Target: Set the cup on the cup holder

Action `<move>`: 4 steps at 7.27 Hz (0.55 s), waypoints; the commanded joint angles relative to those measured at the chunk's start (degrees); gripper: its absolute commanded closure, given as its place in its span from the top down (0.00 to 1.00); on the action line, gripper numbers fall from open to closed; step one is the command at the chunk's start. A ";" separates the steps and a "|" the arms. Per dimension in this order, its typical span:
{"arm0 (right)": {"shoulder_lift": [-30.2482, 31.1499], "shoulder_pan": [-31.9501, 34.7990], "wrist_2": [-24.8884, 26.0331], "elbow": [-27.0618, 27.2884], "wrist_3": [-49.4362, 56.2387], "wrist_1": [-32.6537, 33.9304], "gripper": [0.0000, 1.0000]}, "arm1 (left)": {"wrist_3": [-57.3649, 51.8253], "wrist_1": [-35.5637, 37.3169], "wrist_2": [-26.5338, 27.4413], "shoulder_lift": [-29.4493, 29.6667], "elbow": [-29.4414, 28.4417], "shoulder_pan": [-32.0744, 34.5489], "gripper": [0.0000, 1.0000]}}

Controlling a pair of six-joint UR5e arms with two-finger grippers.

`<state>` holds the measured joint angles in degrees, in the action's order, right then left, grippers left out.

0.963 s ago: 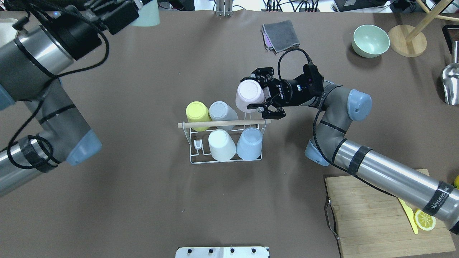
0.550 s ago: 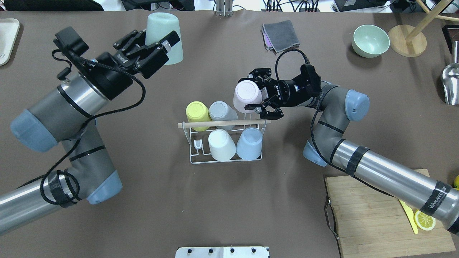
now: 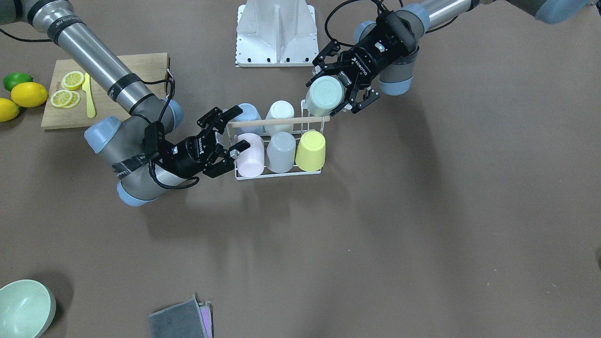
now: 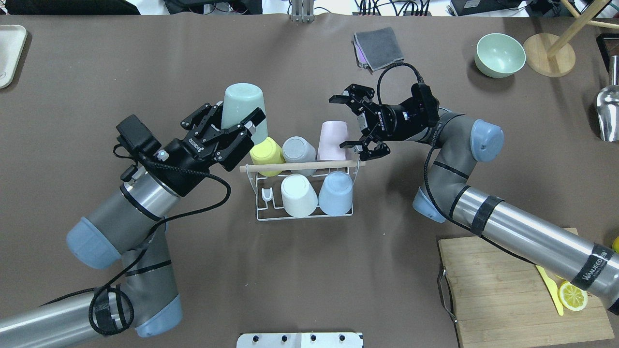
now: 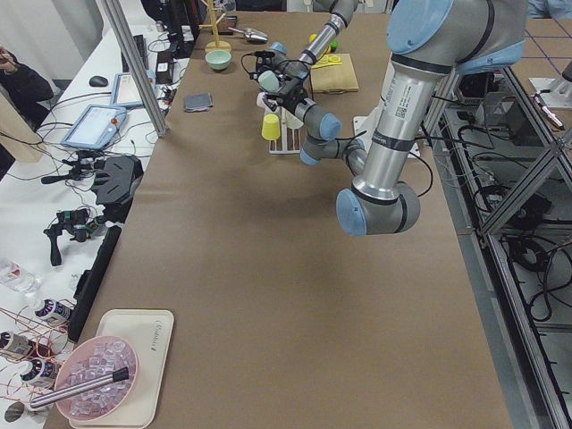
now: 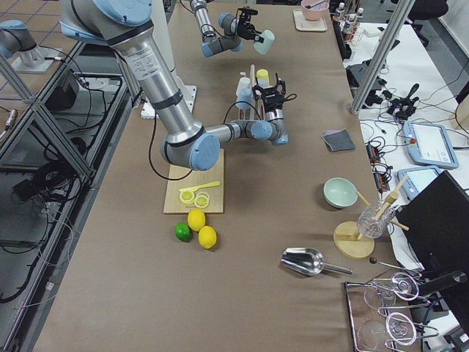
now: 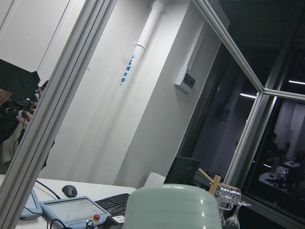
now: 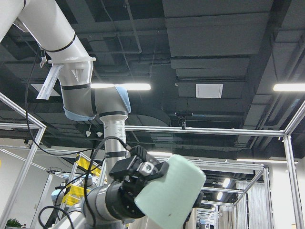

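Note:
The cup holder (image 4: 304,212) is a white wire rack with a wooden rod handle (image 4: 302,166), mid-table. Upside down on it sit a yellow cup (image 4: 266,152), a grey cup (image 4: 300,149), a pink cup (image 4: 332,140), a white cup (image 4: 299,194) and a blue cup (image 4: 336,192). One prong (image 4: 266,195) at the near left stands bare. My left gripper (image 4: 239,112) is shut on a mint green cup (image 4: 243,104), held inverted just left of the rack, above the yellow cup. My right gripper (image 4: 339,122) is open beside the pink cup, not gripping it.
A folded grey cloth (image 4: 378,47) and a green bowl (image 4: 500,54) lie at the far side. A wooden cutting board (image 4: 503,295) with a lemon slice (image 4: 573,296) is at the near right. A metal scoop (image 4: 608,108) lies at the right edge.
My left arm swept in from the far left, carrying the mint cup to beside the rack. My right gripper opened, let go of the pink cup on the rack, and drew back slightly.

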<state>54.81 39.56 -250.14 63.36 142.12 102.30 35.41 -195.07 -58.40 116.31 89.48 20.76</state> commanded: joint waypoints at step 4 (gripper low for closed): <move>5.74 4.30 -0.70 3.00 -15.17 0.00 0.99 | -7.79 -6.89 6.26 -0.12 -1.85 -7.13 0.00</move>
<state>59.51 43.05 -250.76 66.03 131.92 102.31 29.53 -200.13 -53.55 116.24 88.37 15.01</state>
